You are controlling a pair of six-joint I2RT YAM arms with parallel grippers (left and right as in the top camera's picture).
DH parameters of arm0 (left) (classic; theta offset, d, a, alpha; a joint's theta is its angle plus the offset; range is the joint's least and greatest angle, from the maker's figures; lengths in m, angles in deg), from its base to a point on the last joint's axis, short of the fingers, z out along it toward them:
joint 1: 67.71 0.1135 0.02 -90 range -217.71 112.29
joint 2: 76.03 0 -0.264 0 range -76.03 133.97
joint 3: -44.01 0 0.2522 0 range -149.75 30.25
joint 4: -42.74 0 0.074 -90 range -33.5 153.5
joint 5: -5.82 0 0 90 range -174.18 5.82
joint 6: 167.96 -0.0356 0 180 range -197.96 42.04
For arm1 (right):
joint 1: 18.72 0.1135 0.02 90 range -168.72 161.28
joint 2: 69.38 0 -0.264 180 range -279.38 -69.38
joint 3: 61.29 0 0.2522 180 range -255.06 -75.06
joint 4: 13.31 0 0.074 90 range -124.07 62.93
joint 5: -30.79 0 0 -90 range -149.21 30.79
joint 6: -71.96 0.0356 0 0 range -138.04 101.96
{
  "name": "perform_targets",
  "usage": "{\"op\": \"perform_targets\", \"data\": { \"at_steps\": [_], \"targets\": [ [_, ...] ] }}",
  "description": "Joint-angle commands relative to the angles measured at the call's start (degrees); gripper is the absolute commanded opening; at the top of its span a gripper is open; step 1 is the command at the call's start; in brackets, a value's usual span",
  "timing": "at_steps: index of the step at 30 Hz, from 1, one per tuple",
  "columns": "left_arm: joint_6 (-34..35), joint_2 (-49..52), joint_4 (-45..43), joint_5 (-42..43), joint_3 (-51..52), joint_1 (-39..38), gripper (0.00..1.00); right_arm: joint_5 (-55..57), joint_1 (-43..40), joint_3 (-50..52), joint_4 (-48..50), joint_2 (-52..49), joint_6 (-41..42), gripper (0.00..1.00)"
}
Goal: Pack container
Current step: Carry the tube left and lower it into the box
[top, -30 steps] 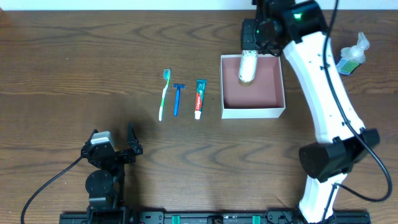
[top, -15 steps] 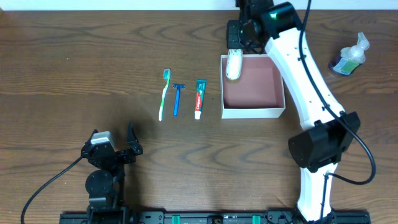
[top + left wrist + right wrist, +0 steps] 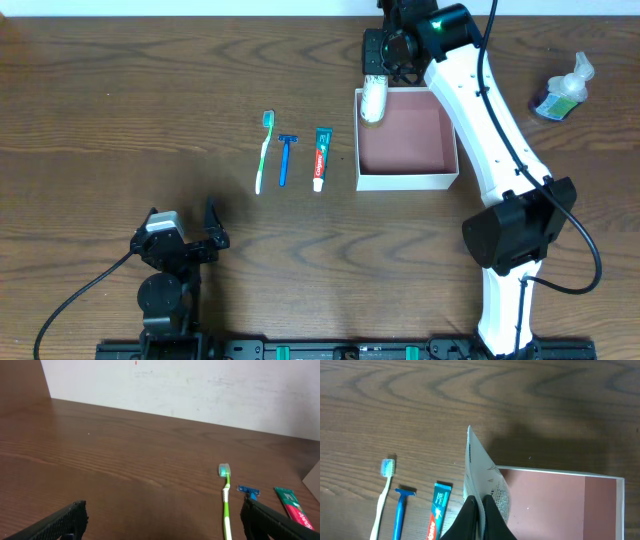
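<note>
The container, white outside and pink inside, sits right of centre; it also shows in the right wrist view. My right gripper is shut on a white printed tube and holds it above the container's far left corner. In the right wrist view the fingers pinch the tube by its flat end. A green toothbrush, a blue razor and a toothpaste tube lie side by side left of the container. My left gripper is open and empty near the front.
A hand sanitizer bottle stands at the far right. In the left wrist view the toothbrush, razor and toothpaste lie ahead to the right of the open left gripper. A white wall runs behind the table.
My right gripper has carried the white tube from over the middle of the container's far part to its far left corner. The left arm has not moved.
</note>
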Motion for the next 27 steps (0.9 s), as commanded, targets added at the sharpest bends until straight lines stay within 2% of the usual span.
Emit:
{"op": "perform_targets", "data": {
  "at_steps": [1, 11, 27],
  "targets": [
    [0.0, 0.0, 1.9, -1.5, 1.3, 0.2, 0.98, 0.7, 0.5, -0.5, 0.5, 0.2, 0.9, 0.01],
    [0.0, 0.0, 1.9, -1.5, 1.3, 0.2, 0.98, 0.7, 0.5, 2.4, 2.8, 0.2, 0.9, 0.01],
    [0.0, 0.0, 1.9, -1.5, 1.3, 0.2, 0.98, 0.7, 0.5, 2.4, 3.2, 0.2, 0.9, 0.12]
  ]
}}
